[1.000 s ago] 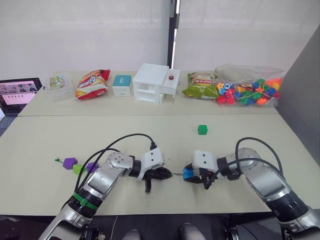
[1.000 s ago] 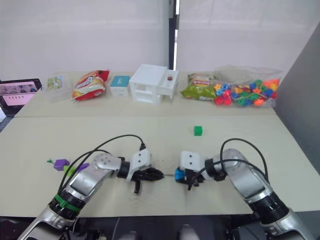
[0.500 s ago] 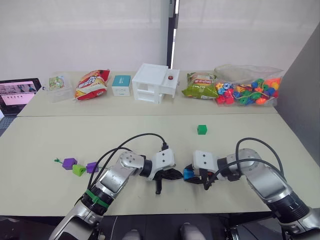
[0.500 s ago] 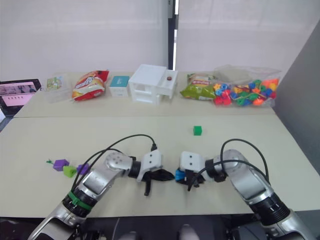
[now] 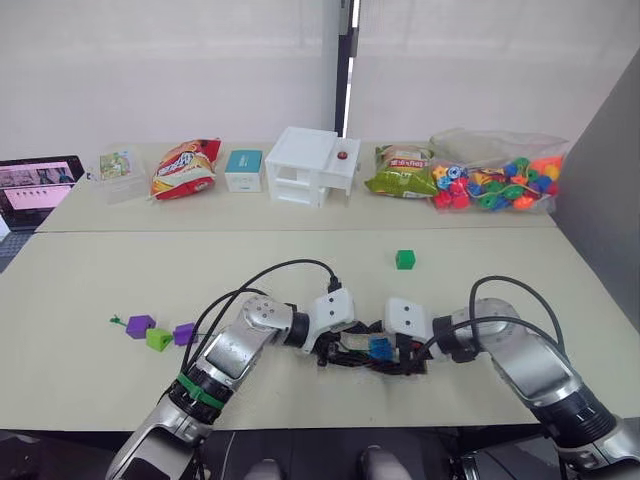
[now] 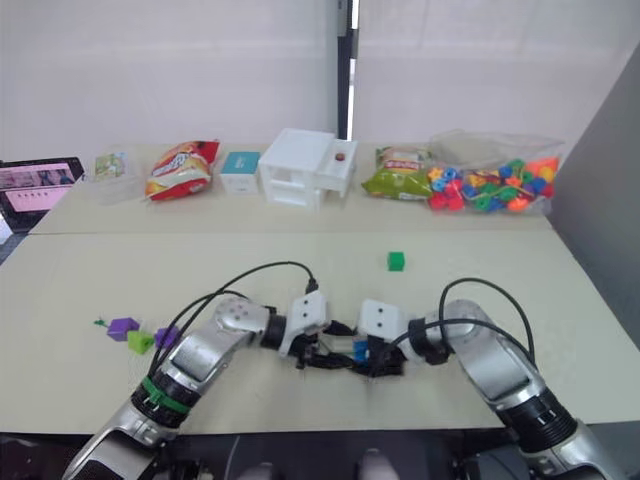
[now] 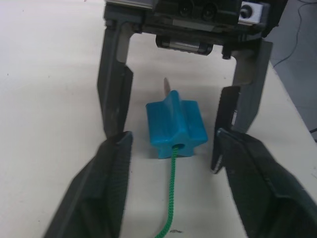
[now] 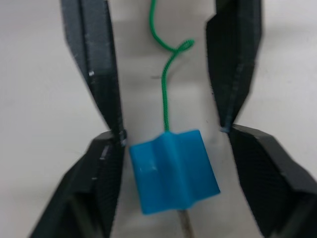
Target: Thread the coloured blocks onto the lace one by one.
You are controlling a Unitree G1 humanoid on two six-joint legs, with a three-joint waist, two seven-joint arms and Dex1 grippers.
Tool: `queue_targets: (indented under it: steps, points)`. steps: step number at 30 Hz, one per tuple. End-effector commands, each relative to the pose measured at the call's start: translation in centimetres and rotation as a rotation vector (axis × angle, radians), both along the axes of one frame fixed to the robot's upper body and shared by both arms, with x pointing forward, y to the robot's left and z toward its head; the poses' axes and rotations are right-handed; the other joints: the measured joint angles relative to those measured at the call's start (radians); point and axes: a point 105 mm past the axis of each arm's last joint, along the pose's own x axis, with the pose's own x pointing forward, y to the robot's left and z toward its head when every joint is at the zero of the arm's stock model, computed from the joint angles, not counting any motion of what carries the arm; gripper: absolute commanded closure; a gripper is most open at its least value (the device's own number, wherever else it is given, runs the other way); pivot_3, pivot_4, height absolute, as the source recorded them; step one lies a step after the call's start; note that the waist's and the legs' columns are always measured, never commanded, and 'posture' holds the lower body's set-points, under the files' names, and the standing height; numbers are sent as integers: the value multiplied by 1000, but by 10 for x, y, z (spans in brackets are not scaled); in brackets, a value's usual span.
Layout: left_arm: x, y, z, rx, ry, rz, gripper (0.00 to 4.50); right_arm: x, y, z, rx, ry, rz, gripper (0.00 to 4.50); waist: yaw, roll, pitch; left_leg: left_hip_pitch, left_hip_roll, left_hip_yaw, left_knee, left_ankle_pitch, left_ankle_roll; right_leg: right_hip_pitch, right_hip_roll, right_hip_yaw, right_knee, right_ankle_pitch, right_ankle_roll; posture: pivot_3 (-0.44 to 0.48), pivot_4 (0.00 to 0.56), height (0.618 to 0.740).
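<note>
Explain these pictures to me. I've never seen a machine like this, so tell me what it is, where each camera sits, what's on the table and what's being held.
This is a two-armed humanoid robot. Two pictures come from cameras in its head, looking down over the table; the other two come from cameras on its wrists. The left gripper and right gripper face each other, both open, around a blue block resting on the table. A thin green lace runs through its hole. Nothing is gripped. Three threaded blocks lie off to the left, a green block farther back, snacks and boxes beyond.

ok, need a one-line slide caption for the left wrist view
Blue block threaded on the green lace, grey tip poking out, lying on the table between both open grippers.
</note>
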Motion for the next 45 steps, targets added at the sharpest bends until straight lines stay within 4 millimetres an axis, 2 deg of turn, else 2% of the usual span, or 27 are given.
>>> queue_targets:
  steps: [1, 2, 3, 8, 16, 26, 29, 40, 45]
  points:
    - [2, -3, 11, -14, -54, -3, 434, 1, -10, 15, 20, -54, -41, 0, 1, 0, 0, 0, 0, 0, 0, 0, 0, 0, 0, 0, 0, 0, 0, 0, 150, 740]
    - [3, -7, 9, -3, -65, -4, 95, 0, -19, 15, 10, -53, -65, 0, 3, 0, 0, 0, 0, 0, 0, 0, 0, 0, 0, 0, 0, 0, 0, 0, 150, 740]
    - [3, -10, 7, 3, -68, -13, 36, 0, -25, 15, 3, -52, -83, 0, 8, 0, 0, 0, 0, 0, 0, 0, 0, 0, 0, 0, -1, 0, 0, 0, 150, 740]
    - [0, -27, -2, 18, -74, -38, 36, -4, -46, 9, -35, -45, -128, 0, 20, 0, 0, 0, 0, 1, 0, 0, 0, 1, 0, 0, -2, 0, 0, 0, 150, 740]
    - [4, -41, -7, 5, -59, -28, 36, -5, -49, 7, -39, -47, -127, 0, 18, 0, 0, 0, 0, 1, 0, 0, 0, 1, 0, 1, -2, 0, 0, 0, 150, 740]
    - [1, -37, -9, 16, -56, -56, 3117, -3, -44, 7, -36, -58, -97, 0, 21, 0, 0, 0, 0, 1, 1, 0, 0, 1, 0, 1, -2, 0, 0, 0, 150, 740]
    - [0, -37, -9, 16, -61, -65, 3118, -2, -43, 5, -39, -62, -88, 755, 21, 0, 0, 0, 0, 1, 0, 0, 0, 1, 0, 1, -2, 0, 0, 0, 150, 740]
    - [0, -29, -6, 26, -75, -91, 3118, -2, -42, 1, -62, -66, -45, 4500, 20, 0, 0, 0, 0, 1, 1, 0, 0, 1, 0, 1, -2, 0, 0, 0, 150, 740]
    - [1, -19, -5, 30, -72, -83, 3118, -3, -41, 2, -66, -72, -24, 4500, 20, 0, 0, 0, 0, 1, 1, 0, 0, 1, 0, 0, -1, 0, 0, 0, 150, 740]
